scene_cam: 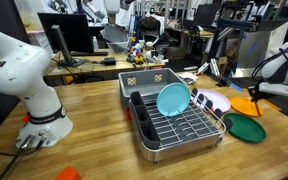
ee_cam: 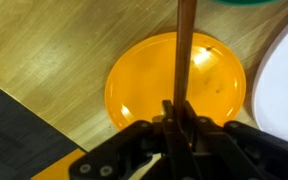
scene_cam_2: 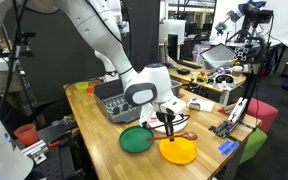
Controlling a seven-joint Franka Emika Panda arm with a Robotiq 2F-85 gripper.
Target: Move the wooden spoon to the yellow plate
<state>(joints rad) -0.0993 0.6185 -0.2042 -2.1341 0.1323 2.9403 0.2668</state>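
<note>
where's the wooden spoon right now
In the wrist view the wooden spoon is clamped in the gripper over the yellow plate, with the white plate alongside.

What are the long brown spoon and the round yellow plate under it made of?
The slim tan spoon looks like wood: matte brown, no shine along its handle, though any grain is too blurred to see. The round orange-yellow plate looks like plastic: one even bright colour with soft glossy highlights on a smooth surface. Glazed ceramic cannot be ruled out.

Bright overhead lab light; glare spots on yellow plate (ee_cam: 174, 85); wrist view soft, blurred
</note>
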